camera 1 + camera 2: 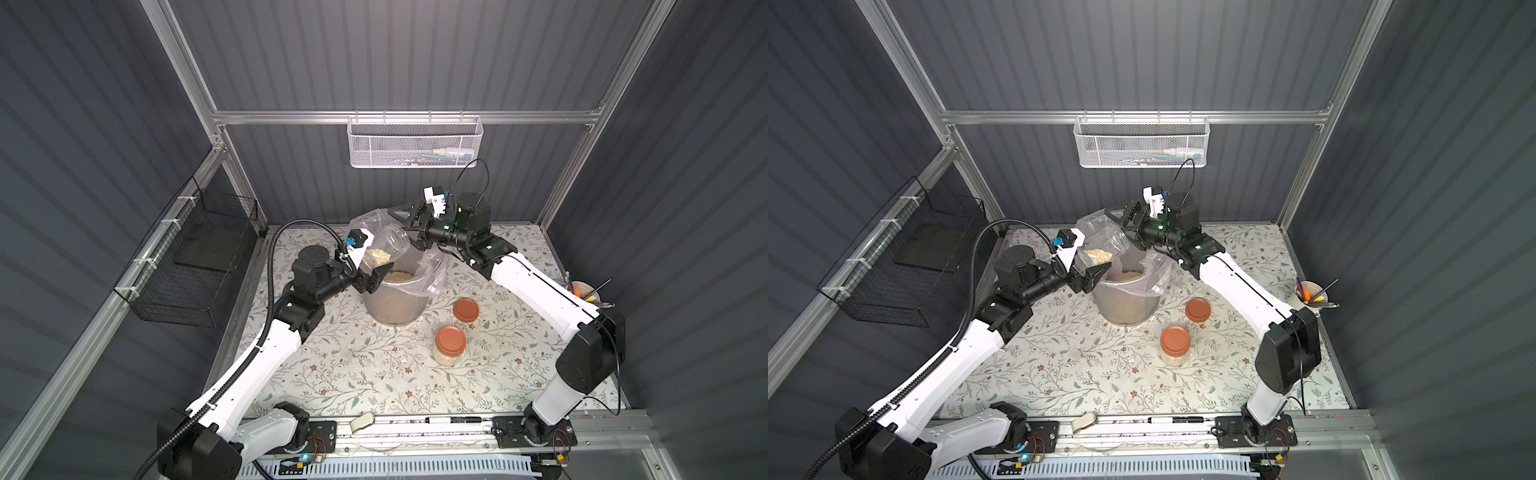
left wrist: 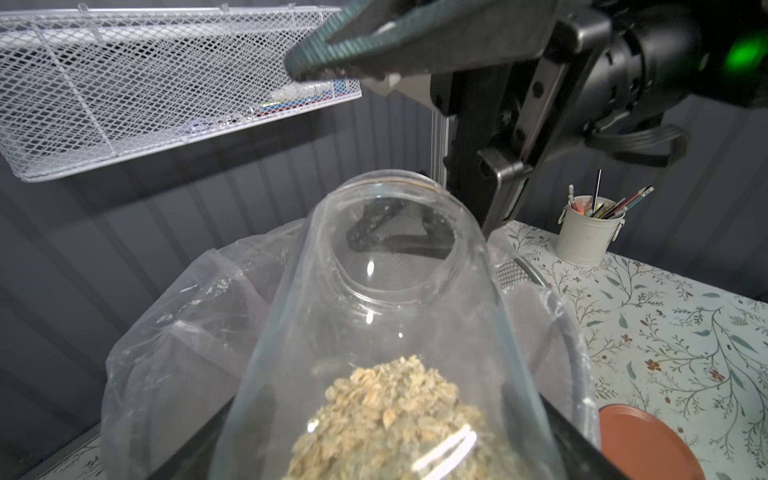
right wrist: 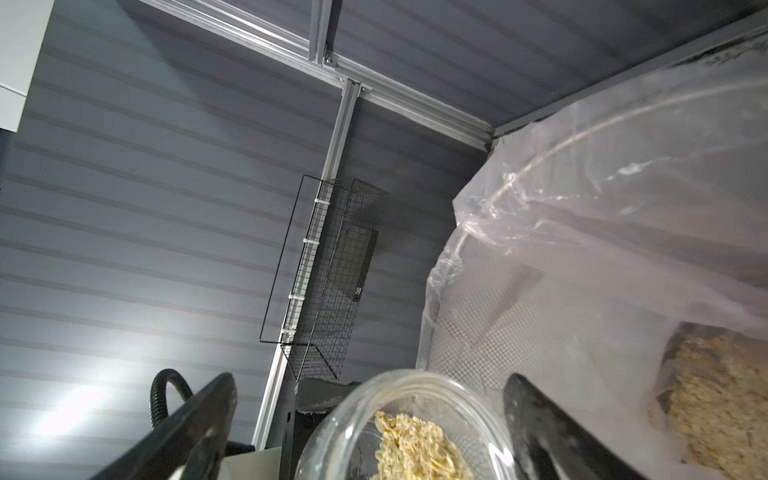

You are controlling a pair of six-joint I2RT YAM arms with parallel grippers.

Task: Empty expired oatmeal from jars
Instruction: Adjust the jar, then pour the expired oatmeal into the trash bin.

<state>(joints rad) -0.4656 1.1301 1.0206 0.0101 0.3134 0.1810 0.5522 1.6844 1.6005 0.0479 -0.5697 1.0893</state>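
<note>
Lidless jar (image 1: 388,242), base clamped by left gripper (image 1: 370,261) over bin (image 1: 395,309), points its mouth between right gripper (image 1: 409,227) fingers, spread and empty.

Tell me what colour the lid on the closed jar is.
Terracotta orange, plain with no pattern; the lid shows best in a top view.

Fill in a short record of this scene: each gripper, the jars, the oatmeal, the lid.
left gripper: shut on the open jar, held tilted above the bin
right gripper: open, at that jar's mouth
oatmeal: some in the open jar's base end, more in the bin
closed jar: upright on the table, capped
loose lid: flat on the table
</note>
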